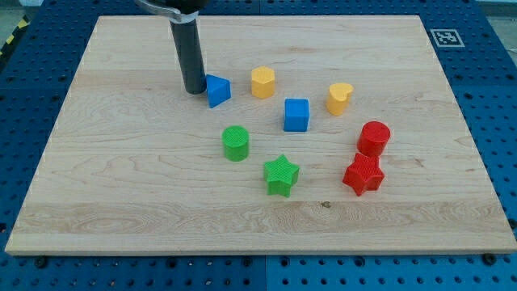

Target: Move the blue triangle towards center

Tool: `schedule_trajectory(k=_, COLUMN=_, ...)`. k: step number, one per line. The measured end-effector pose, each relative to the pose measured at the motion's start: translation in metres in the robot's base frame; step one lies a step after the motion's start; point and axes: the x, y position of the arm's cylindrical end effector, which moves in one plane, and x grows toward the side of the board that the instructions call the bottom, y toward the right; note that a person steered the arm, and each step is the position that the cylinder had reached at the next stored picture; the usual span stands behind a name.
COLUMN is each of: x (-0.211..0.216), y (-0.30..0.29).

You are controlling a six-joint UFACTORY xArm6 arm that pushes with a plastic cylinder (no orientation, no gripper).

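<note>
Wooden board (121, 202), my tip (194, 90) touching blue triangle (217, 90)

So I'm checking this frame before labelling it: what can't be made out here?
- Camera view: whether my tip touches the blue triangle or sits just to its left; no gap shows.
- The arm above the rod is cut off by the view's top edge.
- The red star's upper points are hidden behind the red cylinder.
- The marker at the top right is too small to read.
</note>
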Motion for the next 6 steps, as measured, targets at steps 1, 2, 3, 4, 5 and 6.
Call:
schedule_trajectory(k=1, x=-0.023, y=-0.019)
schedule_trajectory(k=2, x=-0.056, y=-0.028)
schedule_trajectory(k=3, x=-0.055, y=-0.028)
schedule_trajectory(k=4, x=-0.040, y=-0.023)
schedule_trajectory(k=5, x=-0.030, y=-0.002)
schedule_trajectory(k=6, x=-0.027, y=0.029)
